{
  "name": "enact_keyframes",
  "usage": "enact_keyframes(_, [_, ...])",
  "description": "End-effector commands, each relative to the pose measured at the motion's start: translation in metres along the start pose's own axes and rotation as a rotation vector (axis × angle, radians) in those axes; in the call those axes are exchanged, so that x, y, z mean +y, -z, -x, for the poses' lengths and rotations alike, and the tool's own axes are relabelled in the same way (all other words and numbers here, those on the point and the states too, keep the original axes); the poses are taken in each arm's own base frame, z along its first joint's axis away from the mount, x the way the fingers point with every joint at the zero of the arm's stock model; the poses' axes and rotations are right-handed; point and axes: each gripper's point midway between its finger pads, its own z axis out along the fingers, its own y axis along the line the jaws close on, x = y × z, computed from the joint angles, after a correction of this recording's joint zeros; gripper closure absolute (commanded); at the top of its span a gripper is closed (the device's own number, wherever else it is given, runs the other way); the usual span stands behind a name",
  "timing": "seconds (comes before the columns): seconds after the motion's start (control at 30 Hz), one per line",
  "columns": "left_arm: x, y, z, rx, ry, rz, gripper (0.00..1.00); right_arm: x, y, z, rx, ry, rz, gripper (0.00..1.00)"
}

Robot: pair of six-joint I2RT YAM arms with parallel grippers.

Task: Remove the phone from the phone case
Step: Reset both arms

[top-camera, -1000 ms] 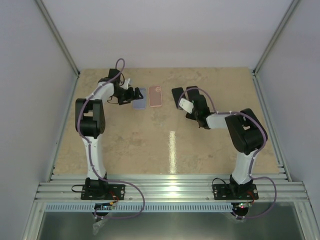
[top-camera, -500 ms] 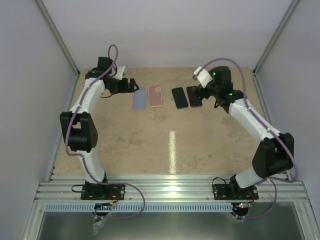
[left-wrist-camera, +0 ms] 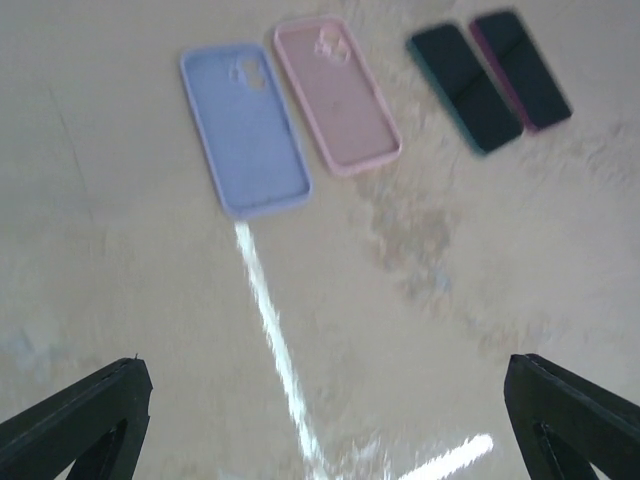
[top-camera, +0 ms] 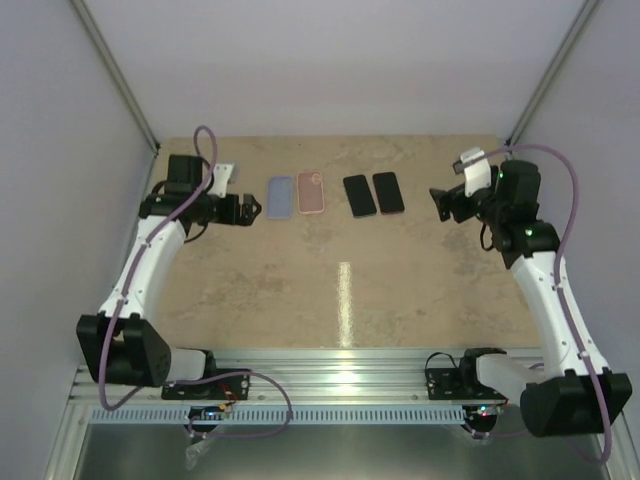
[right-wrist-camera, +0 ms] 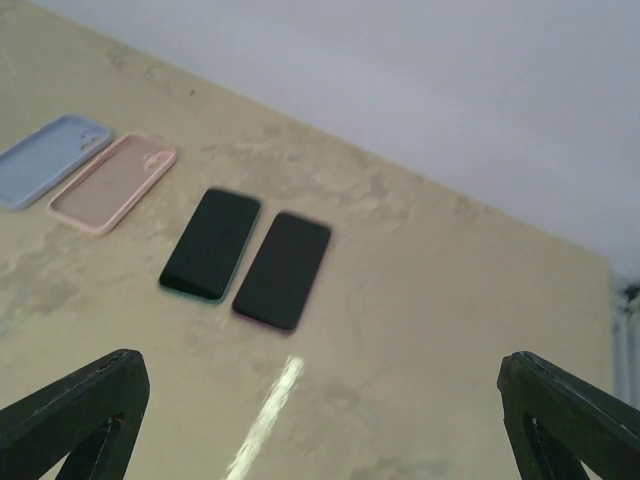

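Four things lie in a row at the far side of the table. From the left they are an empty blue phone case (top-camera: 279, 196), an empty pink phone case (top-camera: 311, 192), a dark phone with a green edge (top-camera: 359, 195) and a dark phone with a magenta edge (top-camera: 388, 192). My left gripper (top-camera: 247, 208) hangs open just left of the blue case (left-wrist-camera: 245, 130) and holds nothing. My right gripper (top-camera: 441, 203) hangs open to the right of the magenta-edged phone (right-wrist-camera: 282, 270), also holding nothing. Both wrist views show the pink case (left-wrist-camera: 337, 95) and the green-edged phone (right-wrist-camera: 211, 244) lying flat.
The beige table (top-camera: 340, 290) is enclosed by pale walls, with metal posts at the back corners. A ribbed metal rail (top-camera: 340, 375) carrying both arm bases runs along the near edge. A bright strip of reflected light (top-camera: 345, 290) lies on the table's middle.
Both arms have drawn back from the row, the left one leftward and the right one rightward. The right gripper has opened and left the magenta-edged phone on the table.
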Motion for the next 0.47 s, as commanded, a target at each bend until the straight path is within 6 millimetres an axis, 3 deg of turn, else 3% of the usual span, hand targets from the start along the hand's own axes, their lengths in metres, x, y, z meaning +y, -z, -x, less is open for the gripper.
enact_keyframes(0.0, [0.006,0.002,-0.036,-0.006,-0.025,0.043,0.0,0.022,0.005,-0.048,0.063,-0.109,0.06,0.02])
enact_keyframes(0.17, [0.007,0.005,-0.063,-0.002,-0.038,0.061,0.0,0.035,0.005,-0.075,0.07,-0.139,0.076,0.02])
enact_keyframes(0.43, [0.01,0.009,-0.064,-0.011,-0.018,0.086,0.01,0.037,0.01,-0.07,0.045,-0.135,0.086,0.02])
